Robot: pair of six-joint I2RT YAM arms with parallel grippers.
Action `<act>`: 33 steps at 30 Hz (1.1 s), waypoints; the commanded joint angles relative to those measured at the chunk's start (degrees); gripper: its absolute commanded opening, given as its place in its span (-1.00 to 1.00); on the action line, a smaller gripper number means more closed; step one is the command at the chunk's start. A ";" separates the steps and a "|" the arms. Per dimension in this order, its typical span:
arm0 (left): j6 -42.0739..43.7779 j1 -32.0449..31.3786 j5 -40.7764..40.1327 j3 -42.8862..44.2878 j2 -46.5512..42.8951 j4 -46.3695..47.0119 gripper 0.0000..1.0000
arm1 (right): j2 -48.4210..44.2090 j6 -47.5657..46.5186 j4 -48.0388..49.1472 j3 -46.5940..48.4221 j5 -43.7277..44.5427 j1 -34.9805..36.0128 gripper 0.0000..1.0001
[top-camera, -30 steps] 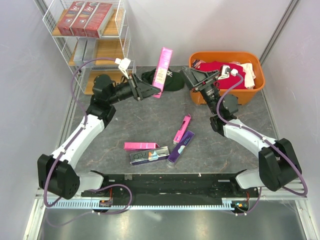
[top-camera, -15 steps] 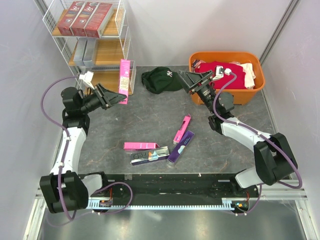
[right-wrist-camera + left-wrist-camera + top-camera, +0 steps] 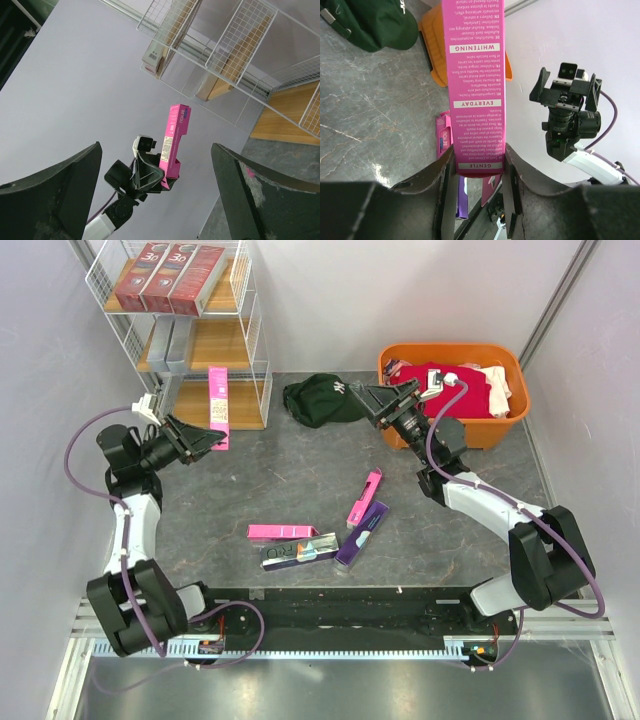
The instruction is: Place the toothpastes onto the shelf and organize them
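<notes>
The left end effector [image 3: 207, 437] is clenched on the lower end of a hot pink toothpaste box [image 3: 476, 75] and holds it upright just in front of the bottom board [image 3: 190, 408] of the white wire shelf [image 3: 250, 310], at 11 o'clock on the table [image 3: 280, 470]. I judge that gripping the end leaves the long body free to pass onto the board. On the box I can read "WHITENING", "EVERYDAY" and "GENTLE". Dark red boxes [image 3: 168, 278] lie side by side on the top board, their print too small to read. The right end effector [image 3: 368, 402] is released and empty at 1 o'clock beside the orange tub [image 3: 505, 425], probably to keep the way free. Four loose boxes [image 3: 298, 552] wait near 6 o'clock.
</notes>
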 commanded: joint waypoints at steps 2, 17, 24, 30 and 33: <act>-3.23 0.67 2.54 4.75 4.53 5.08 -0.57 | -1.00 -1.87 -0.46 2.58 -1.28 -0.63 0.96; -11.49 0.67 -0.19 17.94 21.66 7.71 -0.60 | -0.82 -2.75 -3.53 3.55 -2.15 -1.51 0.96; -14.48 0.67 -0.80 25.23 28.97 8.42 -0.60 | -1.00 -3.45 -4.77 3.90 -2.59 -1.86 0.96; -16.50 0.67 -0.36 31.56 34.85 8.77 -0.60 | -1.09 -3.71 -5.03 3.99 -2.77 -1.86 0.96; -18.35 0.67 -0.36 33.76 37.31 8.77 -0.59 | -1.09 -3.80 -5.29 3.99 -2.86 -1.94 0.96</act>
